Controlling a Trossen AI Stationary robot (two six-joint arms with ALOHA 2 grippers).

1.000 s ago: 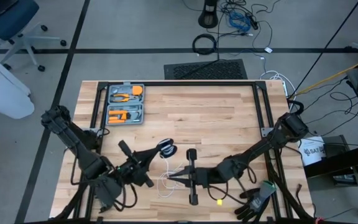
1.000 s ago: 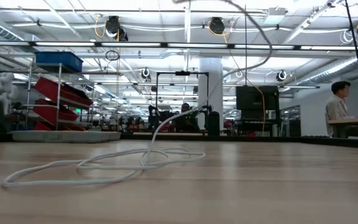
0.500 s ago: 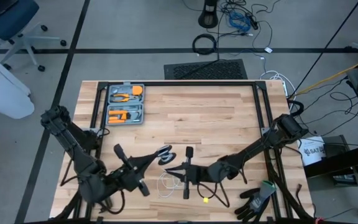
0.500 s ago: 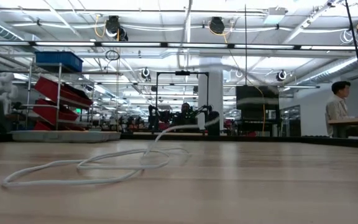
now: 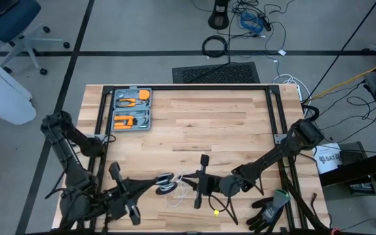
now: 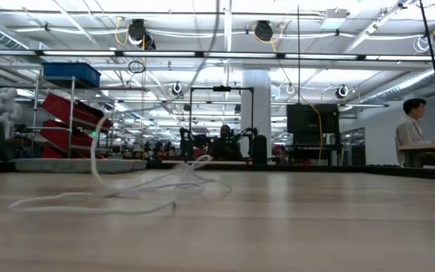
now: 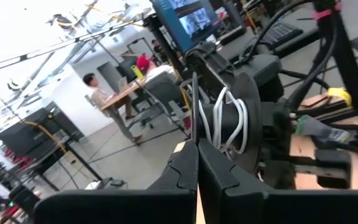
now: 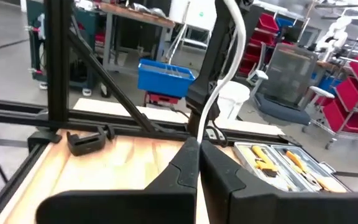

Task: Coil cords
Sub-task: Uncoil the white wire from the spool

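A small black-and-silver reel (image 5: 166,179) with white cord wound on it (image 7: 224,121) hangs near the table's near edge, and my left gripper (image 7: 197,155) is shut on it, reaching level from the left. My right gripper (image 8: 199,149) comes level from the right, close to the reel, and is shut on the thin white cord (image 8: 224,68). Slack loops of the cord (image 5: 177,192) lie on the wood below both grippers. In the low view these loops (image 6: 119,198) rest on the table, and one strand (image 6: 94,155) rises from them. My left gripper pinches the reel's thin disc rim (image 7: 195,115) between its two shut fingers, coming level from the table's left. The reel stands on edge, clear of the table, its wound cord beside the fingers. My right gripper pinches a single strand of the cord (image 8: 207,121) between its fingertips, coming level from the table's right. From the fingers the strand curves away toward the reel.
A grey tool case (image 5: 131,109) with orange tools lies open at the far left of the table. A black glove (image 5: 269,209) lies near the front right, and a small yellow tag hangs on my right arm's cable. Black frame rails (image 5: 276,117) edge the table.
My left gripper has swung toward the table's near edge and rolled, carrying the reel from mid-table down beside the cord loops. My right gripper has turned at the wrist and sunk slightly. The raised strand has dropped lower, and the loops on the table have bunched together.
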